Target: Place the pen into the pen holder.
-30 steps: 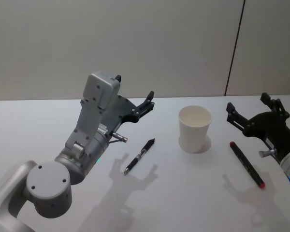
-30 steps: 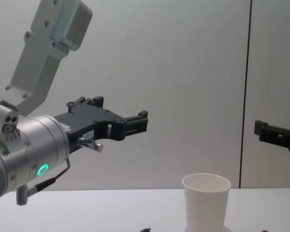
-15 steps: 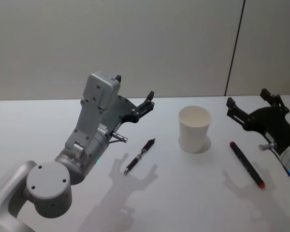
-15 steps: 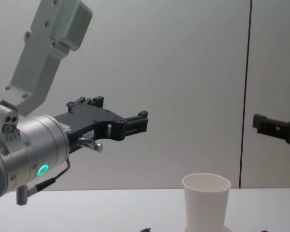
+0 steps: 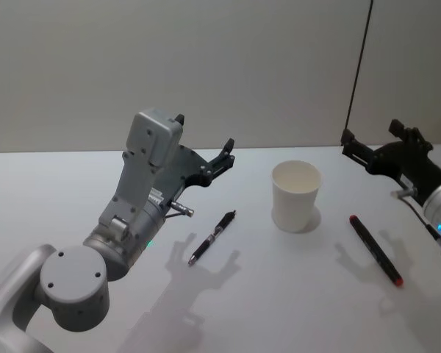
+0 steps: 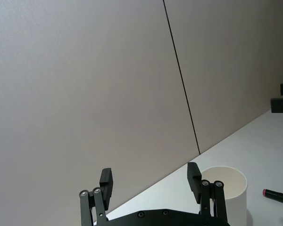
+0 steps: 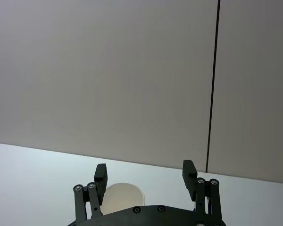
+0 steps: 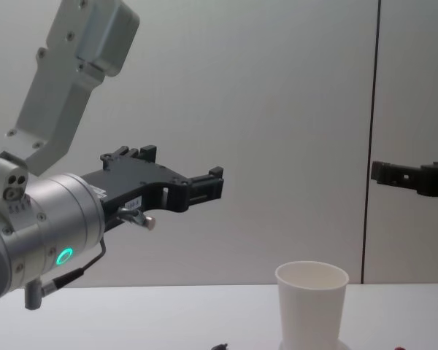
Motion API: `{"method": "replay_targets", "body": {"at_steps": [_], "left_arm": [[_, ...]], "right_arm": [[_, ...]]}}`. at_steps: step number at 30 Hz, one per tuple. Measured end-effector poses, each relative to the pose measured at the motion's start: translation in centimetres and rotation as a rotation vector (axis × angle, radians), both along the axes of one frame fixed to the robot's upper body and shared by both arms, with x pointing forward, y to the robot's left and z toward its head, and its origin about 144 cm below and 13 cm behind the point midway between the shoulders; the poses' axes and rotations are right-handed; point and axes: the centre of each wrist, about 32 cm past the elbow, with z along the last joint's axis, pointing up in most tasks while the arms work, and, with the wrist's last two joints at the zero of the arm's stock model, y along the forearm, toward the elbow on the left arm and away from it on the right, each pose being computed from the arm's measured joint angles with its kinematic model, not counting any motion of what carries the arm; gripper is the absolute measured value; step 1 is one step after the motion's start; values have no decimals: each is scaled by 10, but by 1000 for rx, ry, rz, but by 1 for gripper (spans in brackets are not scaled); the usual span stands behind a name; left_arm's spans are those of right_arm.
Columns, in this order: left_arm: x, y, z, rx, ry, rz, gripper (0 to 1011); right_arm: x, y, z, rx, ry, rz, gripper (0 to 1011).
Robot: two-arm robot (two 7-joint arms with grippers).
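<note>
The pen holder stands upright on the white table. From the head view, a black pen lies flat to the left of the pen holder and a bit closer to the robot. A dark pen with red ends lies flat to the right of it. Neither pen touches the pen holder.

The left gripper is up in the air to the left of the pen holder. Its fingers are wide apart and hold nothing. The left wrist view looks past those fingers to the pen holder, with one red pen end on its far side.

The right gripper is in the air to the right of the pen holder, fingers apart and holding nothing. The chest view, looking from the side, shows it higher than the pen holder's rim. The right wrist view looks mostly at the wall, with part of the pen holder's top at the bottom.
</note>
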Motion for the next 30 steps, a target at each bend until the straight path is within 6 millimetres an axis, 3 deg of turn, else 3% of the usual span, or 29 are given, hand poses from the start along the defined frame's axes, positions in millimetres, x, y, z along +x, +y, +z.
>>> {"method": "replay_targets", "body": {"at_steps": [17,30], "left_arm": [[0,0,0,0,0,0,1004],[0,0,0,0,0,0,1004]], "right_arm": [[38,-5,9,-72,189,19,1001],[56,2,9,-167,335,54,1001]]}}
